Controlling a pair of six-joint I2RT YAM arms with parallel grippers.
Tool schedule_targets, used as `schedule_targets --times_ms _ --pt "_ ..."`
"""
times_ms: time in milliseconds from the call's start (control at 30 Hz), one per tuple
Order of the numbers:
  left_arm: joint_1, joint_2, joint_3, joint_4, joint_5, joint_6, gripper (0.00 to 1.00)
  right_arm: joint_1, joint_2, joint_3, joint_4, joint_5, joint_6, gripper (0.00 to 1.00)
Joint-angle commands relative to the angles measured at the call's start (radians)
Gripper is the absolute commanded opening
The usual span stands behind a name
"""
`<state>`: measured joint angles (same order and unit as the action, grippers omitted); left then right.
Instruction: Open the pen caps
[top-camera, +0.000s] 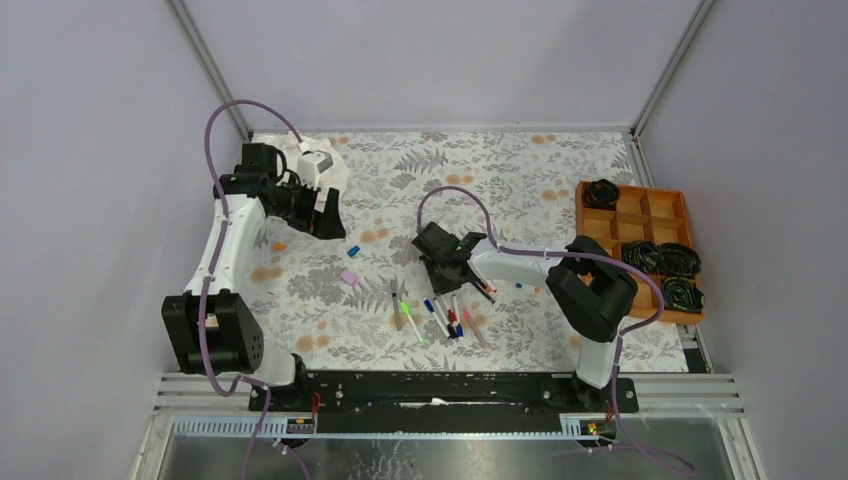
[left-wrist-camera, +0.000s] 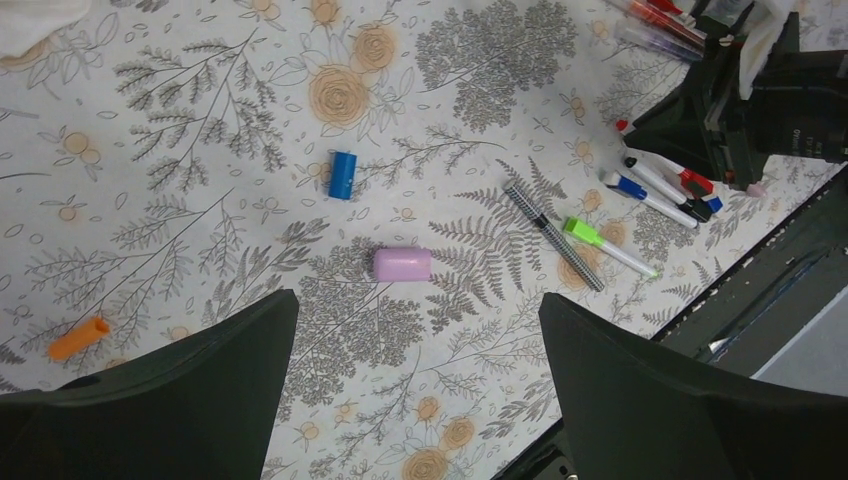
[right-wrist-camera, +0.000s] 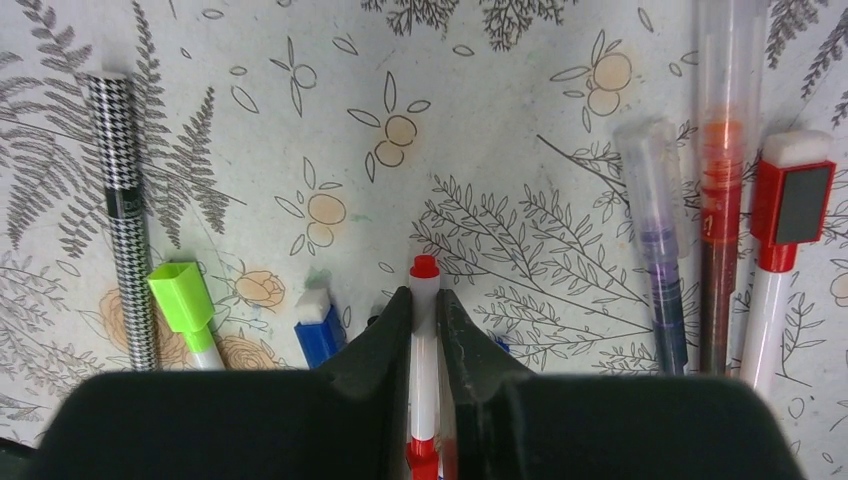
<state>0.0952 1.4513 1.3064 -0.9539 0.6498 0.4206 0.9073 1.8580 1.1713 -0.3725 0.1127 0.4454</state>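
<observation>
Several pens (top-camera: 440, 315) lie in a loose row at the table's middle front. My right gripper (right-wrist-camera: 424, 310) is shut on a white-barrelled pen with red ends (right-wrist-camera: 424, 345), which lies low over the cloth among the others; its red tip pokes out past the fingertips. Beside it lie a green-capped pen (right-wrist-camera: 183, 300), a blue-capped pen (right-wrist-camera: 318, 328), a houndstooth pen (right-wrist-camera: 125, 220) and a red-capped pen (right-wrist-camera: 790, 205). Loose caps lie to the left: pink (left-wrist-camera: 402, 264), blue (left-wrist-camera: 342, 175) and orange (left-wrist-camera: 78, 338). My left gripper (left-wrist-camera: 420, 380) hangs open above the cloth just short of the pink cap, holding nothing.
An orange compartment tray (top-camera: 635, 245) with black coiled items stands at the right edge. A white cloth (top-camera: 320, 165) lies at the back left behind the left arm. The black front rail (top-camera: 440, 385) runs along the near edge.
</observation>
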Motion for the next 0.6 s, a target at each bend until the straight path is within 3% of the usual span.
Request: schedule_targets --times_ms 0,267,567 --pt "-0.025 -0.002 0.004 -0.012 0.049 -0.020 0.99 -0.013 -0.058 0.064 -0.025 0.008 -0.013 0.04" --pt "-0.034 0.010 0.021 -0.013 0.195 -0.109 0.99 -0.018 -0.150 0.159 -0.006 -0.003 0.046 0.00" --pt "-0.044 -0.008 0.043 -0.067 0.290 -0.077 0.99 -0.025 -0.183 0.344 0.016 0.038 0.091 0.00"
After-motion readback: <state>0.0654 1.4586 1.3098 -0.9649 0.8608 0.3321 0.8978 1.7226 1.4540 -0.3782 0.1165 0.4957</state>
